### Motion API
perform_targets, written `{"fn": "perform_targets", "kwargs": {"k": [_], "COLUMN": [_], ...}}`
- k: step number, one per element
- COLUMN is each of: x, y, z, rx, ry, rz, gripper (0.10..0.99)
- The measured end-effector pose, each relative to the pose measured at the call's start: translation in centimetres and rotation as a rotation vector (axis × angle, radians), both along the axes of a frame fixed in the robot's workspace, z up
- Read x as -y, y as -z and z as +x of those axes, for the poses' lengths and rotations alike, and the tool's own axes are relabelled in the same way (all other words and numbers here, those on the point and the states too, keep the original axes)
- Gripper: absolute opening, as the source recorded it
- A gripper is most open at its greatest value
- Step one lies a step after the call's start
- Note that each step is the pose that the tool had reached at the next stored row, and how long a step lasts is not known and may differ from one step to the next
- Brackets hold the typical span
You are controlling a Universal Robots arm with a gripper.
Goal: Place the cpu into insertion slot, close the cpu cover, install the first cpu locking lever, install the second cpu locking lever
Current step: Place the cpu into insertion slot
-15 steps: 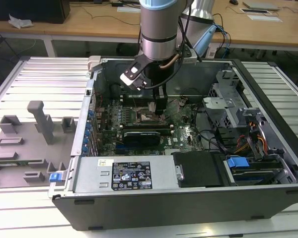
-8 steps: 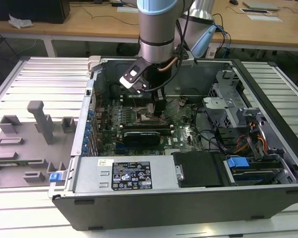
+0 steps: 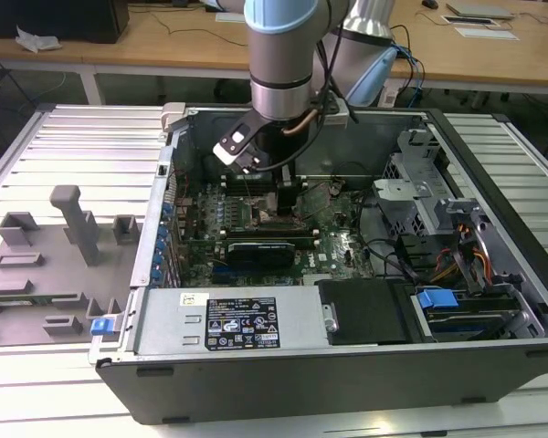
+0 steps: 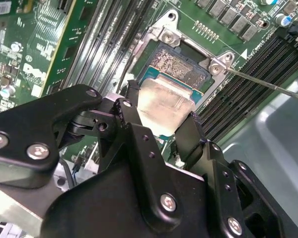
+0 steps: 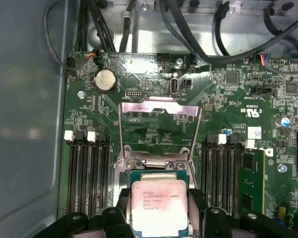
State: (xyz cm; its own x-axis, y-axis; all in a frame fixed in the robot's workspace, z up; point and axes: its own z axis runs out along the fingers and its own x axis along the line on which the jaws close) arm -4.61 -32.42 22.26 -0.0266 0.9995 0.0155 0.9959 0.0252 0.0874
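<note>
claw [image 3: 289, 203], mid-frame in exterior view, clenched on cpu [image 5: 158, 201]; cpu held partly over insertion slot [image 4: 181, 62]; cpu cover [image 5: 159, 107] raised open; risk, judged: tilted or offset release could bend socket pins

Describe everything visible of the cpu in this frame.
The cpu is a flat square chip with a dull silver metal top bearing small print, on a blue-green base. It is top-up, clamped on two opposite edges by black fingers, over the open socket; whether it is seated cannot be told.
</note>
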Motion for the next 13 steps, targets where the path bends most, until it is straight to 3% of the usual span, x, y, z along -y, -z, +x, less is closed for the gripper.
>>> {"fn": "perform_targets", "kwargs": {"k": [9, 13], "x": [-0.34, -0.48], "y": [1.58, 2.04], "z": [-0.82, -0.84], "rx": [-0.0007, -0.0007], "ry": [0.073, 0.072], "rz": [-0.001, -0.001], "gripper": [0.541, 0.541]}}
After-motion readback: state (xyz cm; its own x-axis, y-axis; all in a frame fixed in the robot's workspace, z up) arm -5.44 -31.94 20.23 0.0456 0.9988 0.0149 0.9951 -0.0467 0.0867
